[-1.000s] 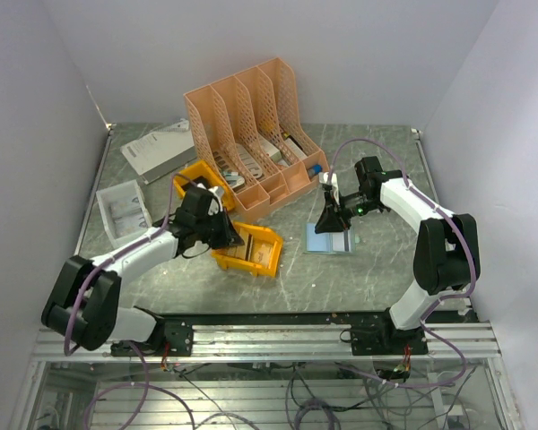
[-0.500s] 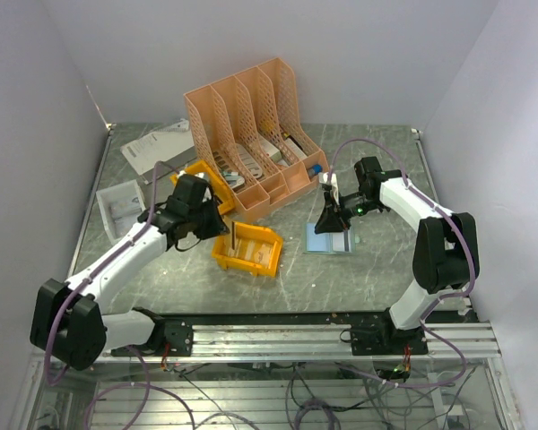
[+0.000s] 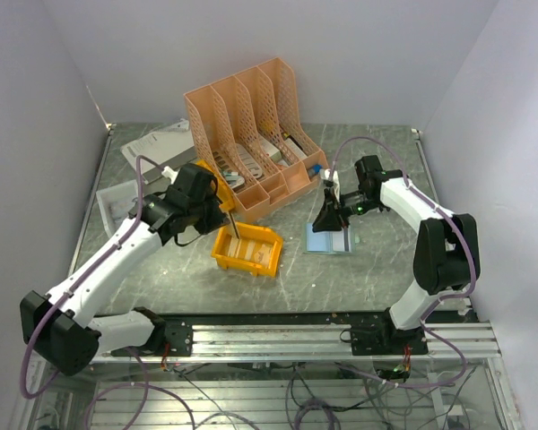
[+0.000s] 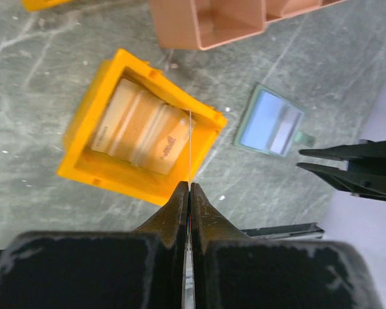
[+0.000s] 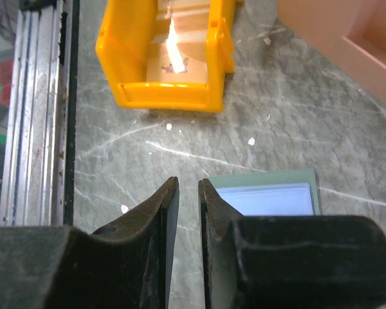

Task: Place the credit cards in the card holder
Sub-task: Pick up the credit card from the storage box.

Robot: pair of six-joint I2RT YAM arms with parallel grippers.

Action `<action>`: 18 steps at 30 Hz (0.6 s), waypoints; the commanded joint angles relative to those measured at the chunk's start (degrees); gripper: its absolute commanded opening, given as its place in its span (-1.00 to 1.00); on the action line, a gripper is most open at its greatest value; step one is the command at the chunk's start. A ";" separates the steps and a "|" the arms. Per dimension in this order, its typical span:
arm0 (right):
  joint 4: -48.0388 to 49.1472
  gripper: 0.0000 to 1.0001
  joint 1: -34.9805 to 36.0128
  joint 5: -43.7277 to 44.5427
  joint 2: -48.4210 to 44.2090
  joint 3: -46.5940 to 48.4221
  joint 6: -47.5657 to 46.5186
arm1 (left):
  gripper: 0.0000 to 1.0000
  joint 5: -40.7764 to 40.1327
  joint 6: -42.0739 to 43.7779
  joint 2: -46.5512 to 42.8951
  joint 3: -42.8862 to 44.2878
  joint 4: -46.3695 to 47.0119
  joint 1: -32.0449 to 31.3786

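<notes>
My left gripper (image 4: 190,185) is shut on a thin credit card (image 4: 190,148) that I see edge-on. It hangs above the near yellow bin (image 4: 83,170), where more pale and tan cards (image 4: 141,125) lie. From above, the left gripper (image 3: 224,208) holds the card (image 3: 232,226) over that bin (image 3: 271,260). The card holder (image 3: 330,238) lies open on the table, light blue inside with a grey-green rim (image 5: 264,193). My right gripper (image 5: 188,182) hovers at the holder's left edge, jaws a narrow gap apart with nothing between them.
A peach lattice file organiser (image 3: 251,134) stands at the back. A second yellow bin (image 3: 197,179) sits behind my left arm. A white tray (image 3: 121,208) and a paper booklet (image 3: 157,145) lie at the left. The aluminium rail (image 5: 38,116) runs along the near edge.
My left arm has risen out of the yellow bin with the card pinched in its jaws. The right gripper has stayed by the card holder, its jaws parting very slightly.
</notes>
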 commanded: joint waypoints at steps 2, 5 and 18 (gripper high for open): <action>3.97 -0.56 0.23 -8.16 -2.67 1.31 8.70 | -0.86 -0.86 -6.40 -0.25 2.35 4.55 -4.70; 5.29 -0.51 -0.19 -13.79 -2.38 1.91 13.50 | -0.86 2.80 -4.66 0.98 -0.54 14.11 -6.23; 8.94 0.35 -8.66 -25.11 -6.79 0.99 22.52 | -0.86 32.00 12.76 7.92 -24.89 89.35 -6.23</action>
